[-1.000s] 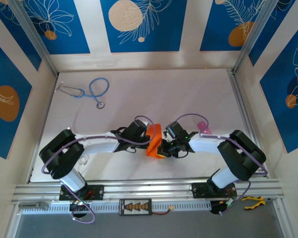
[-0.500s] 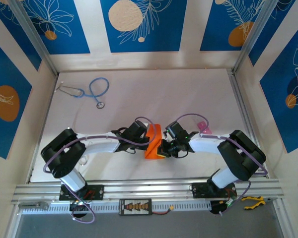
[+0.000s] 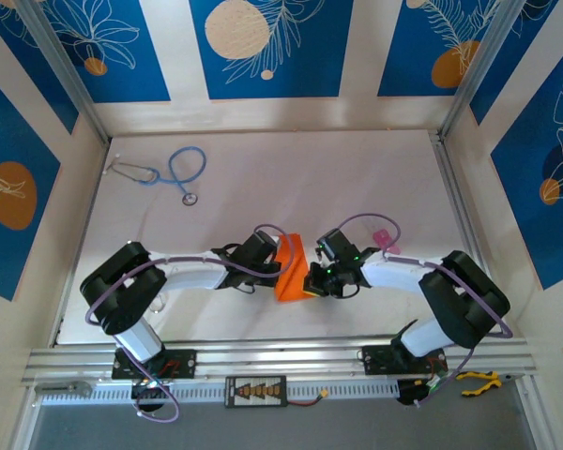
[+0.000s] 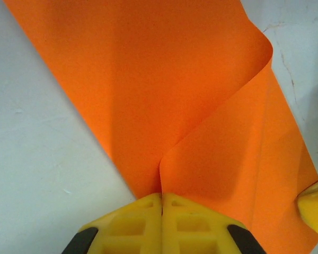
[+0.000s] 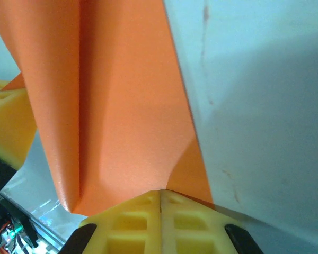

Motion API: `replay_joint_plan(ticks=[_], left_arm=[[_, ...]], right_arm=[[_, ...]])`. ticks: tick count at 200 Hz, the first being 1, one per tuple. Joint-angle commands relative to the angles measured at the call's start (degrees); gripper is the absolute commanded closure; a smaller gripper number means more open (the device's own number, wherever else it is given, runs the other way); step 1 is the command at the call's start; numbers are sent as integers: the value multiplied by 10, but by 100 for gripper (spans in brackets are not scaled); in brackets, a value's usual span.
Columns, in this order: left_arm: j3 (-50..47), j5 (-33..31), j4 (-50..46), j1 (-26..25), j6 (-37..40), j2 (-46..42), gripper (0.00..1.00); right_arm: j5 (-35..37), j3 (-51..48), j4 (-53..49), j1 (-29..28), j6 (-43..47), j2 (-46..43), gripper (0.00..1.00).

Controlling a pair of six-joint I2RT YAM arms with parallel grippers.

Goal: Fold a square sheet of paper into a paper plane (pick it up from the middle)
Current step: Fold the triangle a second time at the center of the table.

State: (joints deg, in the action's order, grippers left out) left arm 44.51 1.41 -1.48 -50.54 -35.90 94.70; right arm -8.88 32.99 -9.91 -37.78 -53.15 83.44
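Top external: the square sheet of paper lies on the worktop between left claw and right claw, both clamped onto its edges; likely light, floppy, best gripped near creases.

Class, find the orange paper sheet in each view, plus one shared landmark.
Top external: orange paper sheet, centre, on the white table's near half.
Left wrist: centre and right, pinched by left gripper below.
Right wrist: left and centre, pinched by right gripper below.
Shared landmark: the white table.
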Motion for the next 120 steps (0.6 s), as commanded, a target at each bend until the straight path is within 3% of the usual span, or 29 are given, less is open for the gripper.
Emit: replay_joint_plan(ticks=[1, 120], left_arm=[[-3, 2, 0, -3, -1, 3, 100], [-1, 1, -4, -3, 2, 4, 100]], right_arm=[[10, 1, -25, 3, 5, -12, 98], [3, -8, -10, 8, 0, -12, 98]])
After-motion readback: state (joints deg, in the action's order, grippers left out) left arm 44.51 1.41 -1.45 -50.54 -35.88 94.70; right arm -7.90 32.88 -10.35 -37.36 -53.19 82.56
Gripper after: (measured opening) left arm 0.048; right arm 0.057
